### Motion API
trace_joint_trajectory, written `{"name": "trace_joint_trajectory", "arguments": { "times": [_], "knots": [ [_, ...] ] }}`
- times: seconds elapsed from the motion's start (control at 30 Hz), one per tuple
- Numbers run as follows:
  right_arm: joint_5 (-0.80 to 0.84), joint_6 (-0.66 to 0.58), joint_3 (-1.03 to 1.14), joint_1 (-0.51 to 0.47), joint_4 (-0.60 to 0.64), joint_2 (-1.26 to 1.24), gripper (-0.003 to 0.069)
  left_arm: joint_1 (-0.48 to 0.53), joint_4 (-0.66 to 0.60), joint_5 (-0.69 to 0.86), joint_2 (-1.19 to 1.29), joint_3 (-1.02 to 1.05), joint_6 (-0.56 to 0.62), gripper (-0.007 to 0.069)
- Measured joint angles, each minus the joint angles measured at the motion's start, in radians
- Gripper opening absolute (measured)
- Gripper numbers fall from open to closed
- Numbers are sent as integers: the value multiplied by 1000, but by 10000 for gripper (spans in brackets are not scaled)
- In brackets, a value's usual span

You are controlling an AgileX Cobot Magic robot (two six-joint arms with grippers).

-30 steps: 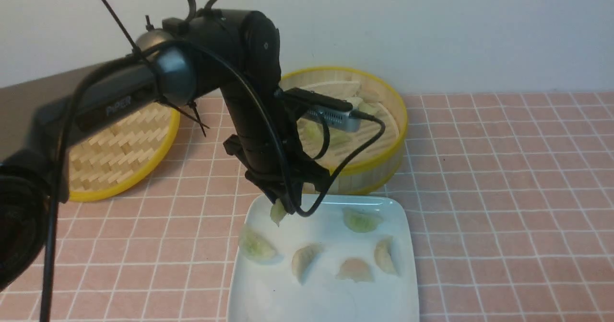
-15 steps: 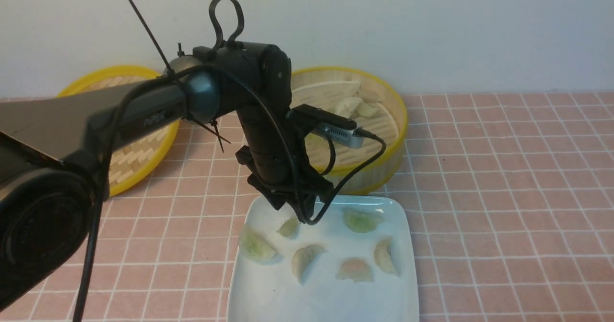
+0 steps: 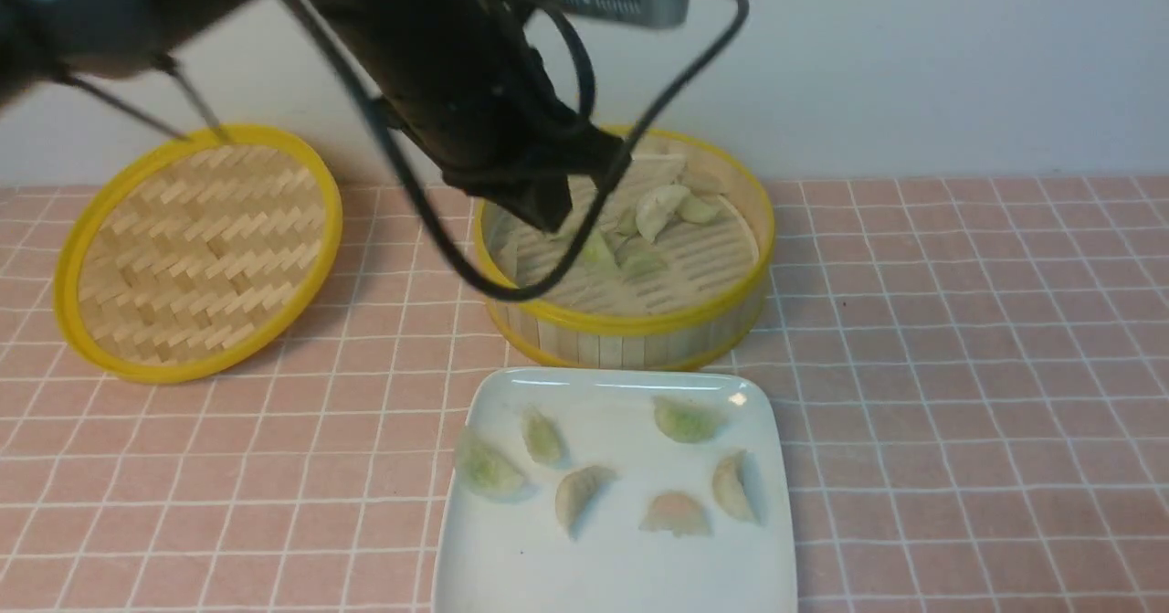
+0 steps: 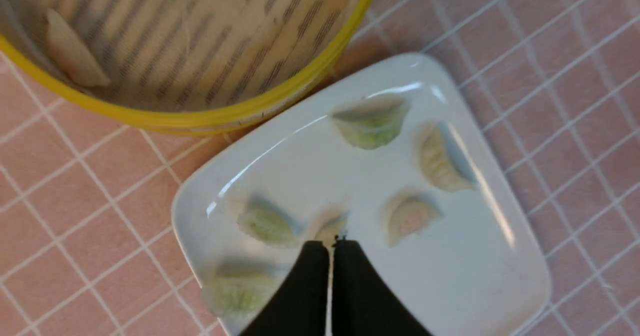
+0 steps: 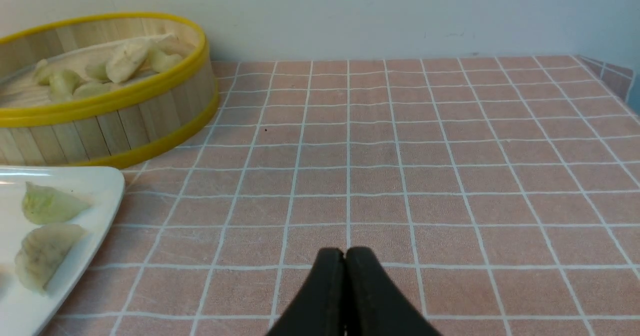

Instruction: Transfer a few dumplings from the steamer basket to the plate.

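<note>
Six dumplings (image 3: 687,421) sit apart from one another on the plate (image 3: 603,581), which lies lower than the left hand (image 4: 332,246). The left hand is clenched with nothing between its tips, raised above the far left part of the plate. More dumplings remain in the steamer basket, most of them bunched to the hand's right, with a pale one (image 3: 659,211) among them. The right hand (image 5: 345,254) is also clenched and empty; the basket and plate are off to its left. The woven lid (image 3: 196,252) lies to the left of the left hand, on the counter (image 3: 950,394).

The step in hand looks like fetching another dumpling, if more are wanted; six may already count as a few. To do it well, part the tips while well above the yellow rim, choose a dumpling with some room around it, and line them up across its narrow body. Come straight down, stop short of pressing on the slats, and squeeze gently, since the wrappers look soft and possibly slippery. Lift clear of the rim before swinging towards the robot, then lower it onto the bare near part of the plate and let go close to the surface.
</note>
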Motion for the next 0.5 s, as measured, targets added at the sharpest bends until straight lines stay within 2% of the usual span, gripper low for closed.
{"name": "trace_joint_trajectory", "arguments": {
  "times": [0.2, 0.5],
  "knots": [
    [0, 0, 0, 0, 0, 0, -13, 0, -4, -192, -326, 257, -1, -6],
    [0, 0, 0, 0, 0, 0, -13, 0, -14, -623, -769, 849, -1, -6]
  ]
}}
